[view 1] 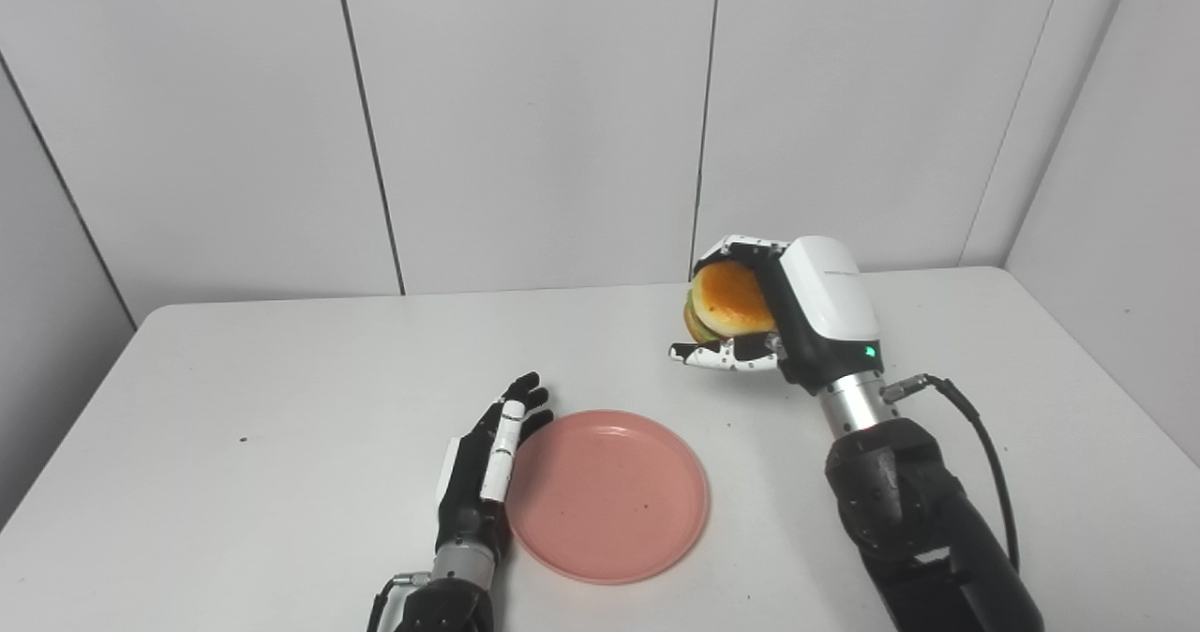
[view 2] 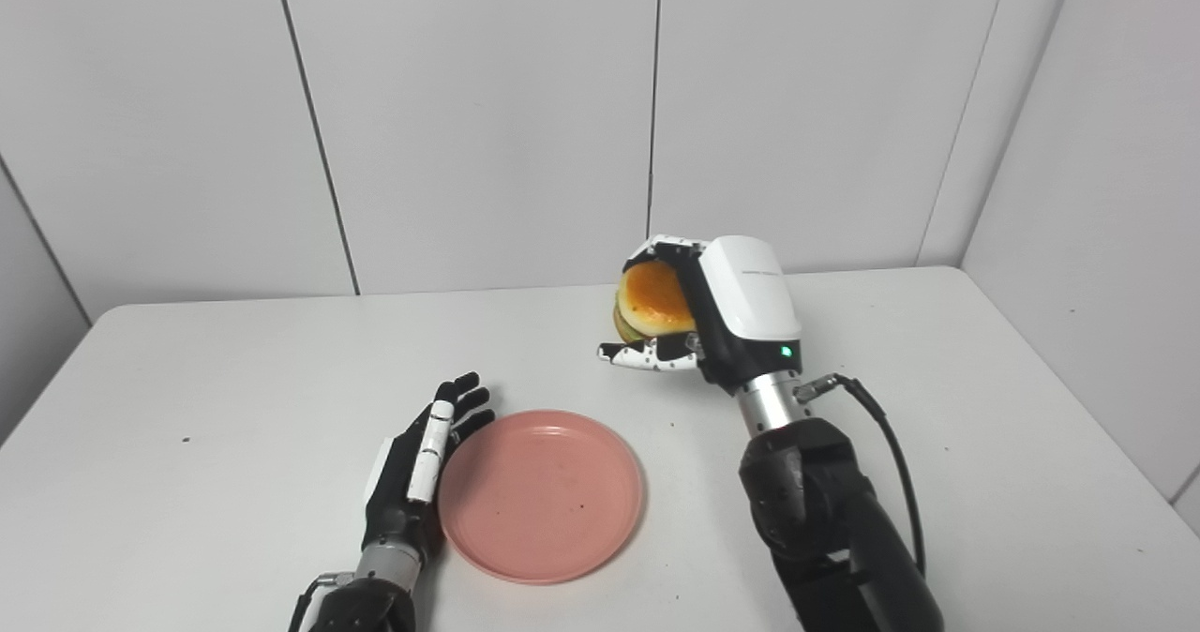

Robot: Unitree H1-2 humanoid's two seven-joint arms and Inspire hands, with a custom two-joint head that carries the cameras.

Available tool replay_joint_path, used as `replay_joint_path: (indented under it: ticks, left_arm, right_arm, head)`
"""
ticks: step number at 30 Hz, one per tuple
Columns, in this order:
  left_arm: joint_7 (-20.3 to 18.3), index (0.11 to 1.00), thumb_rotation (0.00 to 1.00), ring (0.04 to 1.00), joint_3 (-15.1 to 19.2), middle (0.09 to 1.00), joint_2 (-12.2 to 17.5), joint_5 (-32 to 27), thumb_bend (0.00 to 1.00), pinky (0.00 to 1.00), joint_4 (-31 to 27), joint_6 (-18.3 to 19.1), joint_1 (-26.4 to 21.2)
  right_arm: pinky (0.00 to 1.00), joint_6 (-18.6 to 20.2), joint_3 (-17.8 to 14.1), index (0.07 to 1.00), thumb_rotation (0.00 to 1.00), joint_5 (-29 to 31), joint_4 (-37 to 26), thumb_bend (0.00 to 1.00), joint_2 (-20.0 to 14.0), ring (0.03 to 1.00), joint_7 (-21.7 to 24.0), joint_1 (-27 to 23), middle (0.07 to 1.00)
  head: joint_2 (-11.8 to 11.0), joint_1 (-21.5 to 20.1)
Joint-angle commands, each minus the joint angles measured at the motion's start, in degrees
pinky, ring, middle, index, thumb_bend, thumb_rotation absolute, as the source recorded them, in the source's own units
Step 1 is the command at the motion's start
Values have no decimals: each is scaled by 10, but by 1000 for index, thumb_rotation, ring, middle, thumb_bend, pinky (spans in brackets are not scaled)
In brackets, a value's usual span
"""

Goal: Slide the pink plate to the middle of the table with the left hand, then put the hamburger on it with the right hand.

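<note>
Near the front middle of the white table (view 1: 281, 379) lies your round, shallow pink plastic plate (view 1: 607, 496), flat and bare apart from a few dark specks. Your black left hand (view 1: 492, 454) rests against its left rim, fingers straight and spread, gripping nothing; judging by where the plate sits, the sliding part looks finished.

Up and to the right of the plate, your white-shelled right hand (view 1: 750, 318) has its fingers and thumb wrapped round the toy hamburger (view 1: 727, 301), a glossy orange-brown bun with a green layer showing at its edge. The hamburger is held clear of the table and only somewhat tilted, top bun up, well apart from the plate.

For the placing step, bring the right hand left and toward you until the hamburger is over the plate's centre, not its far rim. Keep the bun's flat underside facing down while you lower it; released on edge, it would likely roll off. Keep the left hand at the rim so the light plate does not skid when the hamburger touches down, and spread the fingers only once it is resting.
</note>
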Motion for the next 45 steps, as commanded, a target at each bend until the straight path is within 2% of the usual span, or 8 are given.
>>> replay_joint_path:
  ticks: [1,7,20,31,36,40,45]
  left_arm:
    - [1,802,913,808,-7,838,-13,5,665,824,4,1,-11]
    - [5,799,931,804,-7,833,-13,6,668,817,2,2,-8]
    - [4,808,969,811,-11,834,-12,5,633,795,5,-4,-5]
    - [6,816,974,811,-12,837,-11,10,641,791,5,-4,-3]
    - [6,813,976,810,-13,837,-11,14,628,797,7,-8,-3]
    - [6,813,979,796,-15,829,-10,17,611,787,11,-15,-2]
    - [11,801,964,781,-15,815,-12,20,599,771,13,-19,-3]
  right_arm:
    - [225,-2,2,478,152,-10,-13,515,7,292,-9,-29,372]
    - [248,-28,29,478,153,-16,15,515,33,311,-24,-21,383]
    - [238,-32,57,478,156,-7,35,514,66,304,-36,3,389]
    - [213,-29,74,478,157,-15,45,513,62,286,-34,22,380]
    - [269,-25,77,480,157,-14,56,513,60,331,-28,28,398]
    - [309,-34,81,481,157,-12,89,513,61,366,-37,28,426]
    - [313,-31,85,481,157,-10,111,513,66,370,-42,31,434]
  head:
    - [1,2]
    - [2,7]
    - [9,18]
    - [11,17]
    - [12,17]
    - [13,18]
    - [12,18]
